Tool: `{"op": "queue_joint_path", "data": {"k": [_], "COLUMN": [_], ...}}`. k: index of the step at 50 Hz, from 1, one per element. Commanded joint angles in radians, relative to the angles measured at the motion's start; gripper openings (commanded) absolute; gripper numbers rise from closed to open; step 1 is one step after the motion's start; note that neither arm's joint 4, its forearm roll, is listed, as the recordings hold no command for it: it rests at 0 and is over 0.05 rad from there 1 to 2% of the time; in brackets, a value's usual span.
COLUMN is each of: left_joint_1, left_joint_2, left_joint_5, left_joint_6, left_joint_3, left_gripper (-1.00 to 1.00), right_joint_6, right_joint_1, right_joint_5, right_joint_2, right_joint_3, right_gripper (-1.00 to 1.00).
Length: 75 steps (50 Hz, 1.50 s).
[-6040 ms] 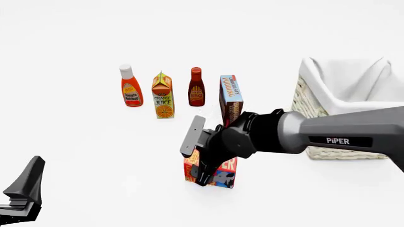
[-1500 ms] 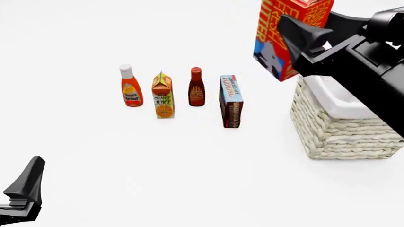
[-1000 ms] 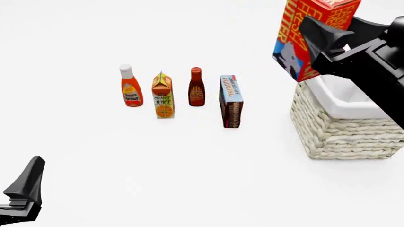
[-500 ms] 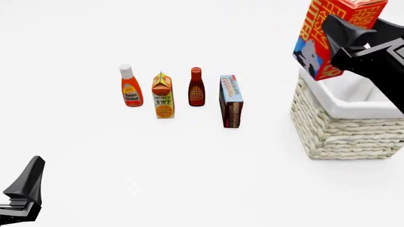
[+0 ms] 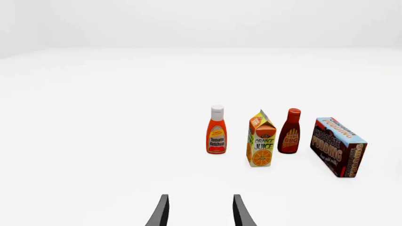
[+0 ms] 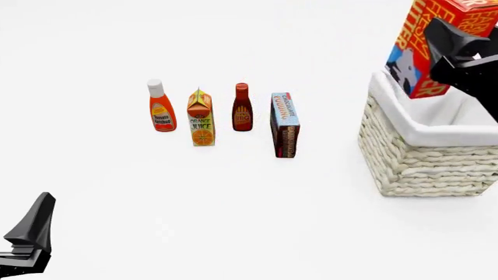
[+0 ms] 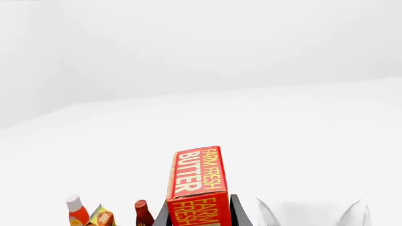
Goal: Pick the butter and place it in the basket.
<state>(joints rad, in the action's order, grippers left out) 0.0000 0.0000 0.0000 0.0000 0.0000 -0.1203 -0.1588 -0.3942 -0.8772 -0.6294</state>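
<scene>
The butter (image 6: 426, 53) hangs tilted above the basket (image 6: 424, 160), over its left rim, clamped in the right gripper (image 6: 459, 49). This is the carry step; next it likely needs moving right over the liner, then release. The left gripper (image 5: 198, 214) waits parted, empty.

The basket (image 6: 424, 166) mouth lies open beneath the butter (image 6: 424, 49). The pudding box (image 6: 285, 124) and bottles stand close together, leaving small gaps (image 6: 233, 216) between.
</scene>
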Motion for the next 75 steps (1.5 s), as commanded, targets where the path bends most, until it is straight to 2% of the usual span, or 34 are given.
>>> {"op": "queue_joint_path", "data": {"k": [1, 36, 75], "left_joint_1": [0.0, 0.0, 0.0], "left_joint_2": [0.0, 0.0, 0.0], "left_joint_5": [0.0, 0.0, 0.0], "left_joint_6": [0.0, 0.0, 0.0], "left_joint_3": [0.0, 0.0, 0.0], "left_gripper": [1.0, 1.0, 1.0], "right_joint_6": [-0.026, -0.033, -0.034], "right_joint_1": [0.044, 0.155, 0.218], "right_joint_5": [-0.011, -0.063, -0.161], "right_joint_2": [0.01, -0.053, -0.188], "right_joint_3": [-0.014, 0.01, 0.027], "right_gripper": [-1.0, -1.0, -1.0]}}
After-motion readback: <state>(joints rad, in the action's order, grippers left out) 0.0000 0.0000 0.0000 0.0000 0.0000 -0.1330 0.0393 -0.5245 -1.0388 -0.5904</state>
